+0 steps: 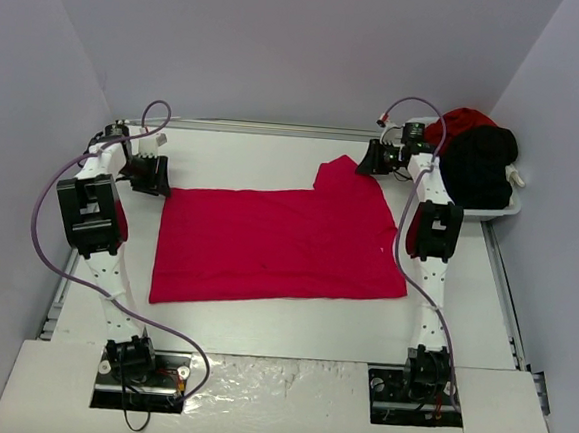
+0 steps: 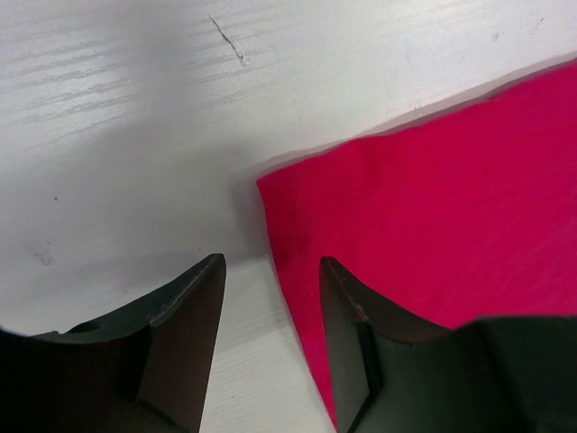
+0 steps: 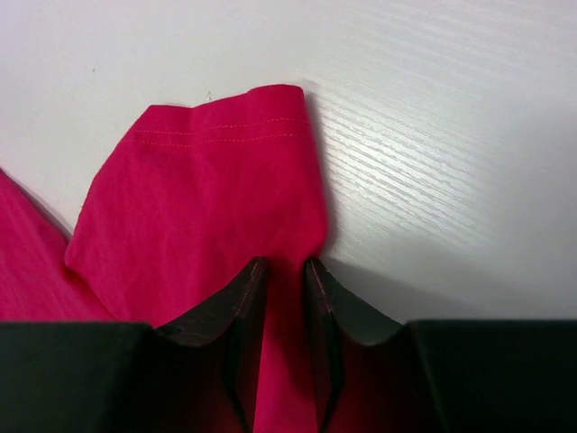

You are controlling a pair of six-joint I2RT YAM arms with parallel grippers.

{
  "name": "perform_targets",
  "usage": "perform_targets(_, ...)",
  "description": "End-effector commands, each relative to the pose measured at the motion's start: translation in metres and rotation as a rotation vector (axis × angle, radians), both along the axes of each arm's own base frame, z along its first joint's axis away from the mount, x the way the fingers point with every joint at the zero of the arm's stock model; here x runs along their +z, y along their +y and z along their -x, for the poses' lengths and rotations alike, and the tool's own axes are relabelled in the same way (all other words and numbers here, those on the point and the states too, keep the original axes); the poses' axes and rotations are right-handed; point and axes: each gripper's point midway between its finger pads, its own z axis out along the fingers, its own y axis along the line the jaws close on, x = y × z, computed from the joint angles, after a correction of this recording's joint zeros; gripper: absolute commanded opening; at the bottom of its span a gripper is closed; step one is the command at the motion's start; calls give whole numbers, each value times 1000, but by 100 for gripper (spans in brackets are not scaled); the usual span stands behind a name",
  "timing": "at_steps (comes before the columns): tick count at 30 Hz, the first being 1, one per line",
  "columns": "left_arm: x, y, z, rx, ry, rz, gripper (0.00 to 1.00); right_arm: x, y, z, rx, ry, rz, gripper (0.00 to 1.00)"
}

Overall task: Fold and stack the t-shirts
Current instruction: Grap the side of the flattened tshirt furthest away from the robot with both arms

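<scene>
The red t-shirt (image 1: 278,241) lies flat on the table (image 1: 291,327), our right gripper (image 3: 287,266) pinching its sleeve (image 3: 207,180), our left gripper (image 2: 270,263) half-open astride a corner (image 2: 275,189), so we risk a lopsided fold.

**One t-shirt flat mid-table, the rest heaped at two o'clock**

Standing at the near edge, with twelve o'clock as the far side, I see the flat t-shirt (image 1: 277,246) lying on the middle of the table (image 1: 291,322), its long side running from nine to three. One sleeve (image 1: 341,172) sticks out from its far edge towards one o'clock. The right gripper (image 1: 379,161) sits on that sleeve, with the cloth passing between its jaws. The left gripper (image 1: 150,175) is at the shirt's ten o'clock corner, one jaw over the cloth's edge and the other over bare table just beside it. At two o'clock, in the table's far right corner, the basket (image 1: 506,208) holds the heaped t-shirts (image 1: 475,151), one bundle in front of another.
</scene>
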Motion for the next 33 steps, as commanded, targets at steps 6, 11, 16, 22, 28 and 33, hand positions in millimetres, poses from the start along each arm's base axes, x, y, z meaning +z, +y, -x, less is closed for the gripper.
perform_targets(6, 7, -7, -5, -4, -12, 59, 46, -12, 1, 1, -1, 20, 16, 3)
perform_targets(11, 5, -18, -8, -28, -13, 89, 48, -15, 14, 3, 20, 19, 29, 0)
perform_targets(16, 1, -26, -13, -33, -6, 113, 49, -19, 13, 5, 23, 24, 37, 0)
perform_targets(22, -5, -31, -21, -41, -9, 110, 50, -22, 12, 7, 28, 26, 49, 0)
perform_targets(28, -11, -42, -19, -74, 6, 116, 29, -23, 11, 7, 24, 27, 60, 0)
perform_targets(33, -12, -36, -18, -70, 13, 82, 3, -22, 9, 6, 22, 20, 71, 0)
